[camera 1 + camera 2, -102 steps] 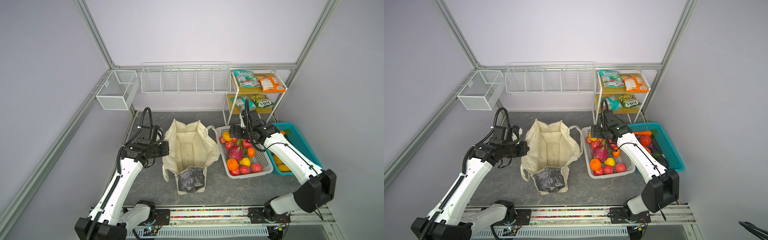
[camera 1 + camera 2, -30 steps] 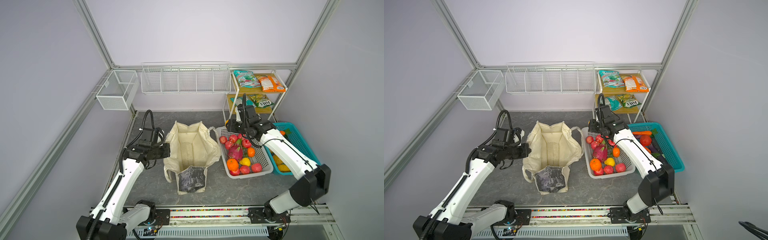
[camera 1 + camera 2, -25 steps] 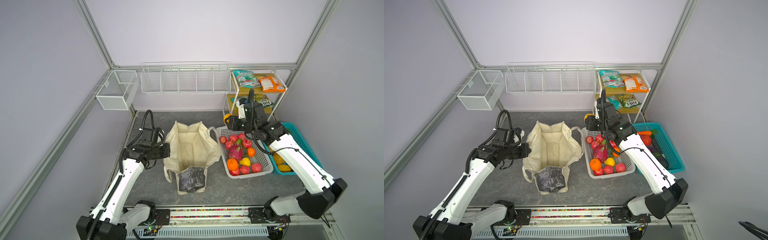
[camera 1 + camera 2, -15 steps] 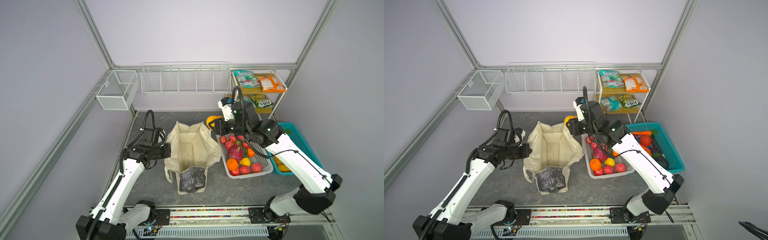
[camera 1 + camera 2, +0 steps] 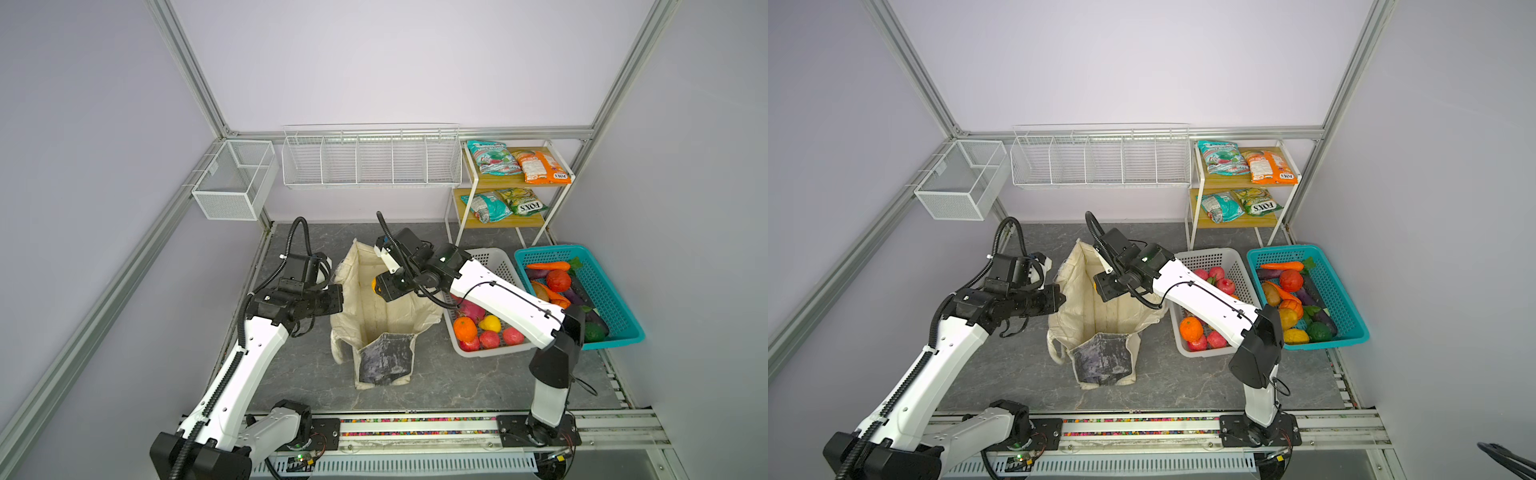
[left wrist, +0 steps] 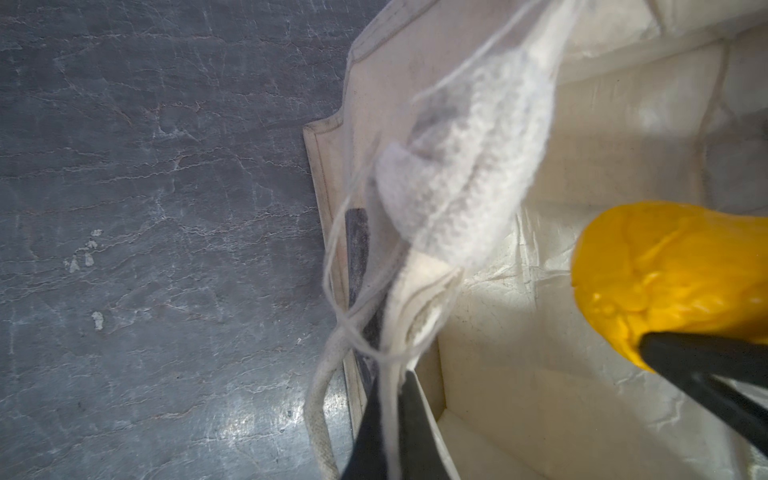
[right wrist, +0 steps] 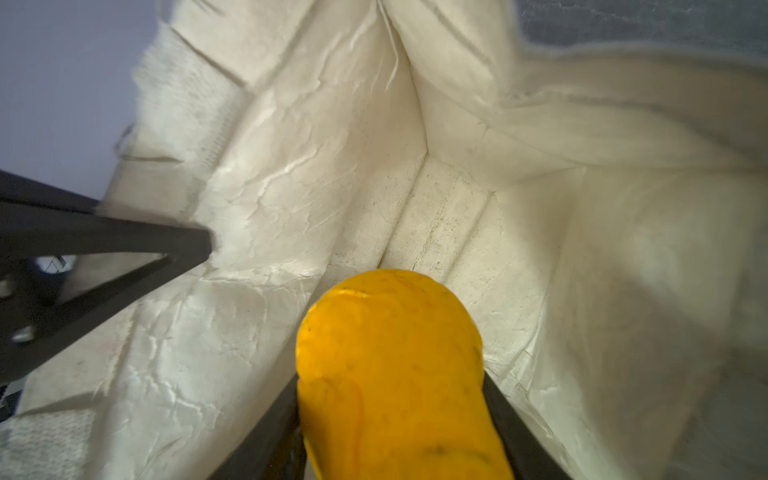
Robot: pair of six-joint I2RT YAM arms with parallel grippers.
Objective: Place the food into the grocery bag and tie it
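Right gripper [image 7: 392, 401]: you have its jaws clamped on the yellow-orange fruit [image 7: 390, 374], with 1 dark finger down each side of it.
Fruit position: it hangs over the open mouth of the grocery bag [image 5: 415, 318], within the rim and toward the far half in both top views. In the right wrist view it is clear of the bag's floor.
Fruit long axis: it runs in line with the fingers. The rounded free end sticks out past the fingertips and points down at the bag's inner floor.
Fruit in top views: only a small orange sliver shows at the gripper's tip, on the side facing your left arm.
Left gripper [image 6: 392, 415]: jaws together, pinching the bag's rim cloth on its left side, just beside a handle root.
Bag attitude: upright on the grey tabletop [image 5: 457, 386], mouth open upward, dark marbled panel facing the near rail. The mouth's longer span runs near to far.
Other food: the large orange [image 5: 465, 327] and small yellow fruit [image 5: 490, 323] lie in the white basket [image 5: 494, 257], just right of the bag. The dragon fruit [image 5: 471, 309] lies there too, partly hidden under your right arm. The orange snack packet [image 5: 540, 166] lies flat on the top shelf [image 5: 517, 179].
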